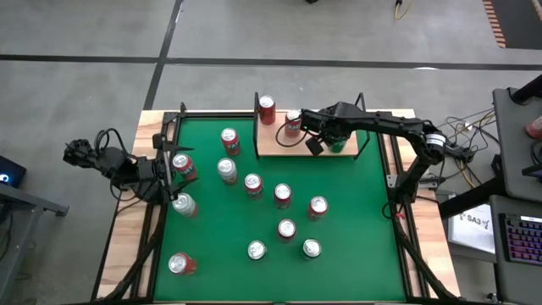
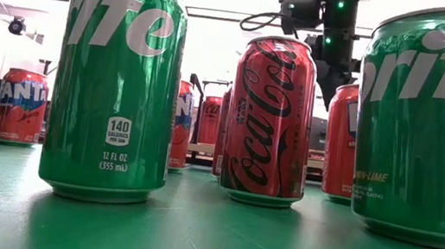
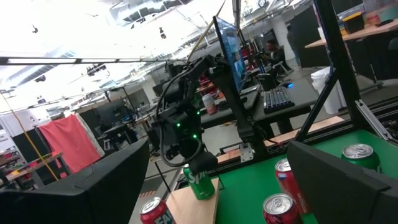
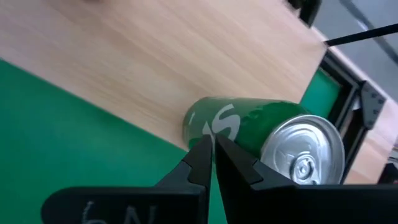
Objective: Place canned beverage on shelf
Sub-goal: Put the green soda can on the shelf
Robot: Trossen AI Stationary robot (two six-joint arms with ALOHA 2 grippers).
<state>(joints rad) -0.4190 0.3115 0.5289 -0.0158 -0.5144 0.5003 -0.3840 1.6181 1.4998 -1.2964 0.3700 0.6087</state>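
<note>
Low view, foreground: two green Sprite cans, the nearer left one [image 2: 115, 79] printed "140 CALORIES PER CAN" and "12 FL OZ (355 mL)", the right one [image 2: 429, 123] showing "LEMON-LIME" low on its side. Between them stands a red Coca-Cola can [image 2: 271, 118] with black script lettering. Farther back at left, an orange Fanta can [image 2: 20, 105]. All are smooth glossy aluminium cylinders with silver rims, standing upright on the green felt tabletop [image 1: 339, 254], which has a matte, slightly fibrous surface. The shelf [image 1: 273, 140] sits at the far edge of the table: flat rectangular board of light tan wood with visible straight grain. Two red cans stand upright on it, one at its far left corner [image 1: 267, 108], one near the middle [image 1: 292, 124]. The task's canned beverage, a green Sprite can [image 4: 249, 127] with white lettering partly readable and a silver pull-tab top, stands on the shelf at its front edge, right of the two red cans, where wood meets felt. The right gripper [image 4: 211, 149] hangs just over and beside this can with its dark fingertips pressed together, nothing between them. The left gripper [image 1: 174, 174] waits at the table's left edge among cans, its fingers spread wide and holding nothing.
</note>
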